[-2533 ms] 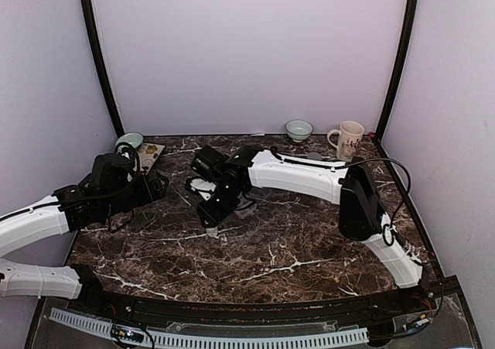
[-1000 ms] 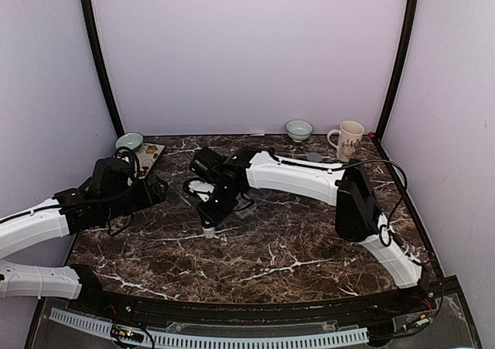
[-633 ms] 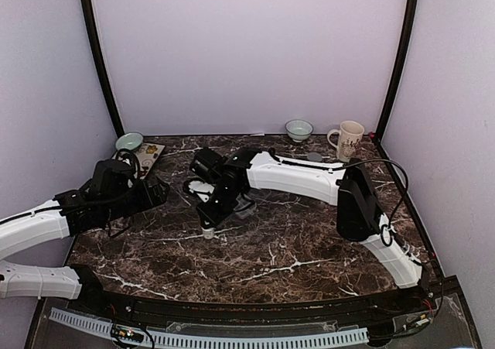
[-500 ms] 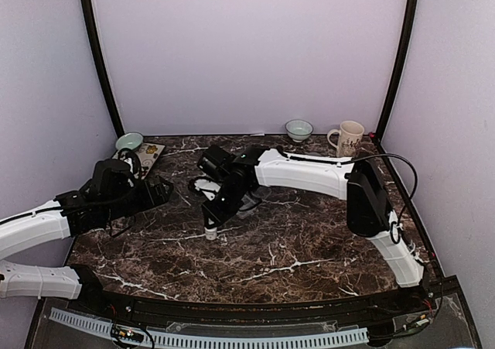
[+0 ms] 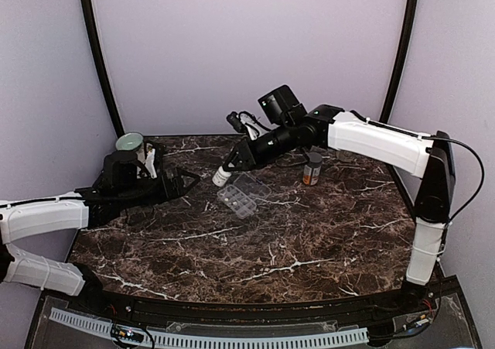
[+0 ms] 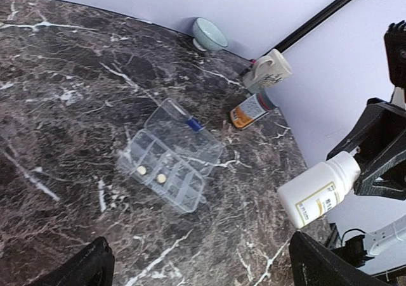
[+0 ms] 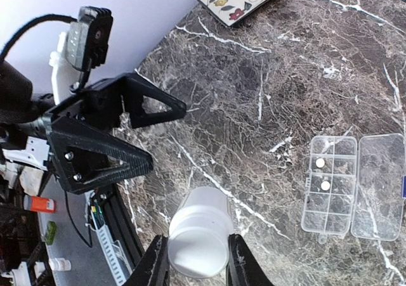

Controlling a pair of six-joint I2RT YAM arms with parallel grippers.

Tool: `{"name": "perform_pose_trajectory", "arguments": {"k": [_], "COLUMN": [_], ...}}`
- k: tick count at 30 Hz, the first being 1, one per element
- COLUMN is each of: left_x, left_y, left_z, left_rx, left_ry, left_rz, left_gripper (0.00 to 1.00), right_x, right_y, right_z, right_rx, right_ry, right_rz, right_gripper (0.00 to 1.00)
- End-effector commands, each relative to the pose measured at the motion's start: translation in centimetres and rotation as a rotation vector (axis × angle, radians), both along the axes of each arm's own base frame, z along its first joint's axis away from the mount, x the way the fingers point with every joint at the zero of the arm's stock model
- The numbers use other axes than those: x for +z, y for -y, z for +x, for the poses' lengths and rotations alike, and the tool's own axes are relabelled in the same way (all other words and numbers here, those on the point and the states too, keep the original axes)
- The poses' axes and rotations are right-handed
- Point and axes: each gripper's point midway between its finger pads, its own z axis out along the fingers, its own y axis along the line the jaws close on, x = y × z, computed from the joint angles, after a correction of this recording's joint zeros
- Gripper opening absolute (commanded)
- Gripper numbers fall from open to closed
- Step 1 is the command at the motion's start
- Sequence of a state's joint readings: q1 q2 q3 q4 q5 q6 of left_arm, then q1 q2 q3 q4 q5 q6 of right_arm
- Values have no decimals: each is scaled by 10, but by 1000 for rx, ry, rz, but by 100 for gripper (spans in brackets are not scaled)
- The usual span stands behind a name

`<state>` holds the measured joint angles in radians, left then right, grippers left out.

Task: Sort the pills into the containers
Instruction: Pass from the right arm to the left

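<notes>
Pinching the white bottle (image 7: 198,232) in my right gripper (image 7: 196,260), clear of the table (image 7: 254,96); the organiser box (image 7: 380,172) lies open below it, two white pills (image 7: 320,163) in neighbouring compartments (image 7: 328,203). My left gripper (image 5: 184,185) stands spread wide, holding nothing.

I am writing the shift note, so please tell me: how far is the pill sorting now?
Done: the organiser box lies open, with two pills in separate compartments; the others look empty. In hand: the right gripper holds the white bottle tilted in the air near the box, and the left gripper hangs open. Left: probably filling the other compartments; the amber bottle stands apart.
</notes>
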<state>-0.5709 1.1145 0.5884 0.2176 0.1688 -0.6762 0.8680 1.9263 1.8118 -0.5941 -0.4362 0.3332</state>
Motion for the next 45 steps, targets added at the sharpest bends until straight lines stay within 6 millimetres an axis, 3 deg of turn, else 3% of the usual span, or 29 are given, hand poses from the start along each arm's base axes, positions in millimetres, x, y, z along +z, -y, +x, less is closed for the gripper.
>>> {"name": "perform_pose_trajectory", "arguments": {"k": [1, 6, 9, 12, 16, 27, 45], "left_x": [46, 71, 79, 80, 78, 85, 97], "left_y": [31, 53, 64, 74, 83, 95, 102], "left_z": [-1, -5, -6, -6, -3, 1, -9], "left_rx": [-164, -304, -374, -426, -471, -538, -641], "left_ry": [100, 136, 138, 123, 95, 100, 106], "left_rz": [-200, -318, -366, -394, -421, -463, -529], "left_gripper": [99, 95, 86, 79, 77, 70, 27], "right_x": [28, 40, 43, 46, 54, 56, 52], "right_y": [0, 10, 15, 20, 24, 23, 24], "right_z": [2, 4, 6, 7, 5, 0, 7], "right_rx": [5, -1, -8, -9, -3, 32, 30], "right_ry": [-44, -62, -77, -99, -122, -203, -249], "right_rz": [157, 229, 264, 305, 362, 436, 478], "right_gripper": [5, 5, 5, 4, 4, 4, 2]}}
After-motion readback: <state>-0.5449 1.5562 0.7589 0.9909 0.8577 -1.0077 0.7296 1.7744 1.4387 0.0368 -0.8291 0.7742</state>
